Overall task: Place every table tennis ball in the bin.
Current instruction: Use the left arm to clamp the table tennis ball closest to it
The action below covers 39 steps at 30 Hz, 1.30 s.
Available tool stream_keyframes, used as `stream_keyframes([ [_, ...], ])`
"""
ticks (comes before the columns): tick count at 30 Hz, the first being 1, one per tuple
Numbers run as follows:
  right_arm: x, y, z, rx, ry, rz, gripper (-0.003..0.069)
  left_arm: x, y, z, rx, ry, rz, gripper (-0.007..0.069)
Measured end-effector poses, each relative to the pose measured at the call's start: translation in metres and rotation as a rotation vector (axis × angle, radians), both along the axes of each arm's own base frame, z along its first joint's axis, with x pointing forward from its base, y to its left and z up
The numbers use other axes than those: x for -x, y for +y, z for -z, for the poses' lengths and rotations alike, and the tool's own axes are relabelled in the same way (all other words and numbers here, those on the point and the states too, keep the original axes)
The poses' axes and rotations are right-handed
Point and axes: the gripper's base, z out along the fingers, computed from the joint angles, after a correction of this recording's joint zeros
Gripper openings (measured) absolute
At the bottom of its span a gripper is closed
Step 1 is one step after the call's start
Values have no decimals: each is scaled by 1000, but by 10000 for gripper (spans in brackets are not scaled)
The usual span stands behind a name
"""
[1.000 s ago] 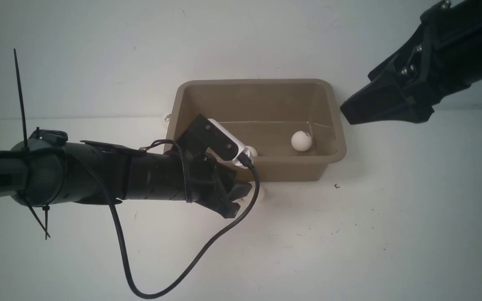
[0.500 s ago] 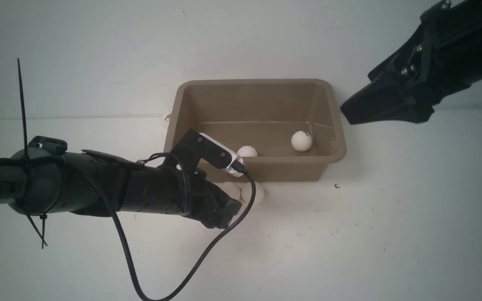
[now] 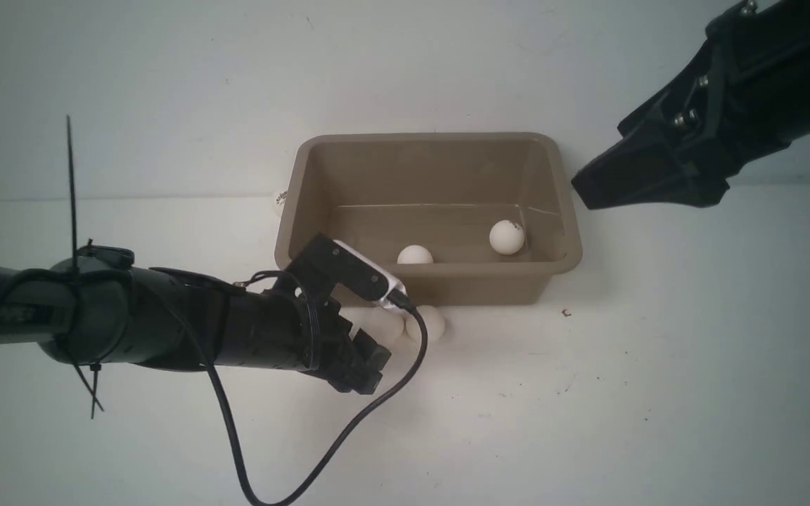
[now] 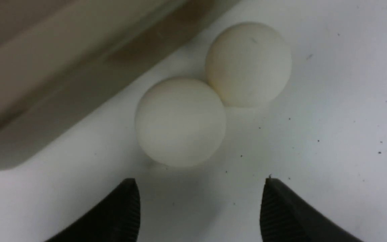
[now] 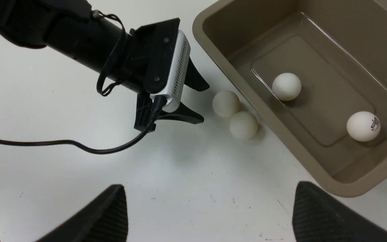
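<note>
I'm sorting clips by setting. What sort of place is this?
Most likely a robotics lab test bench: a bare white tabletop against a blank wall, a black left arm carrying a cabled wrist camera, and only a taupe bin and table tennis balls as props.

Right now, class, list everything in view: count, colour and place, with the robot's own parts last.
bin: 1, taupe, mid-table near the back wall.
table tennis balls inside the bin: 2, white, on its floor.
table tennis balls in front of the bin: 2, white, touching each other, beside its near wall.
table tennis ball behind the bin: 1, white, partly hidden at its left rim.
table: 1, white.
cable: 1, black, trailing from the left arm.
left tool: 1, black, open, empty, facing the front balls.
right tool: 1, black, open, empty, raised right of the bin.
</note>
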Motion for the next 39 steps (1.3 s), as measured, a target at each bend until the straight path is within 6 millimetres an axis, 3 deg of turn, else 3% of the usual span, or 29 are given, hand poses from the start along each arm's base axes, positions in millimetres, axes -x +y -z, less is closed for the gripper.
stream_keyframes([
  [25, 0, 1, 0, -8, 2, -2, 591, -17, -12, -18, 67, -67, 43, 437],
  [39, 1, 2, -1, -20, -1, -11, 591, -19, -13, -8, 46, -53, 53, 437],
])
